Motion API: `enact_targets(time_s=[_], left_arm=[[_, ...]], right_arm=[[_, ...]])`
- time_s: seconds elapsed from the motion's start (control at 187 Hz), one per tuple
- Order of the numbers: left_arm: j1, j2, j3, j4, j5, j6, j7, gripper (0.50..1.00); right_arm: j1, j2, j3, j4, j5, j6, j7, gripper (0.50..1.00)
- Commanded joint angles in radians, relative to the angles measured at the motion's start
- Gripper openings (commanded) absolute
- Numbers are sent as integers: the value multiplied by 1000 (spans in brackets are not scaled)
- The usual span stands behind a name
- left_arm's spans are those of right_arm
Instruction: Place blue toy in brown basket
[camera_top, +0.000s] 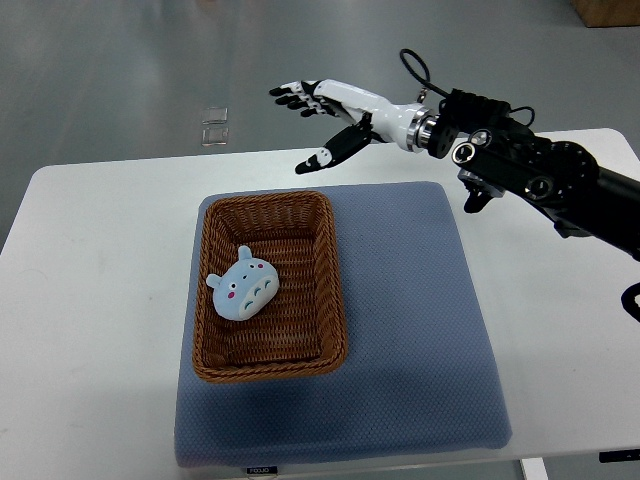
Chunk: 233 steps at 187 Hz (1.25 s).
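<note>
From my seat I see the brown basket (268, 288) sitting on a grey-blue mat (400, 330), which in turn lies on the white table (90, 300). I take the basket as my reference for everything else. The blue toy (244, 288) lies inside it, on the woven floor, toward the basket's left wall and roughly midway along its length, with its pale face turned up and its small ears pointing toward the far end. The toy touches nothing but the basket; no hand is on it. The right hand (325, 118) hangs in the air beyond the basket's far rim, well apart from the toy and above the far edge of the table. Its fingers (292, 96) are stretched out and slightly fanned, holding nothing, while the thumb (330, 153) points down and toward the basket's far right corner. The white forearm runs back from the hand to the right of the basket, joining a black wrist and arm (540, 180) that pass beyond the far right corner of the mat and leave at the picture's right edge. A black cable (418, 70) loops above the wrist. The mat shows bare on the basket's right side and at its near end. Past the table, beyond the basket's far left corner, a small clear object (214, 126) rests on the grey floor (120, 70); I cannot tell what it is.
</note>
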Motion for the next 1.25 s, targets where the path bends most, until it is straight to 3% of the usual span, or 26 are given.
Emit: enact_targets(time_s=[0.0,0.188,0.525,1.243], left_arm=[[0,0,-1,0,0,0,0,1000],[0,0,1,0,2,0,0,1000],[0,0,1,0,2,0,0,1000],[0,0,-1,1,2,0,-1,1000]], right_arm=[[-94,-26,130,-3,76,-29,-4,895],[-270,-35,358,-1,191,-41,-1,895],[-439,19,582,11,258,-35,28,895],[-531,29,587,43,307,-28,21,915]])
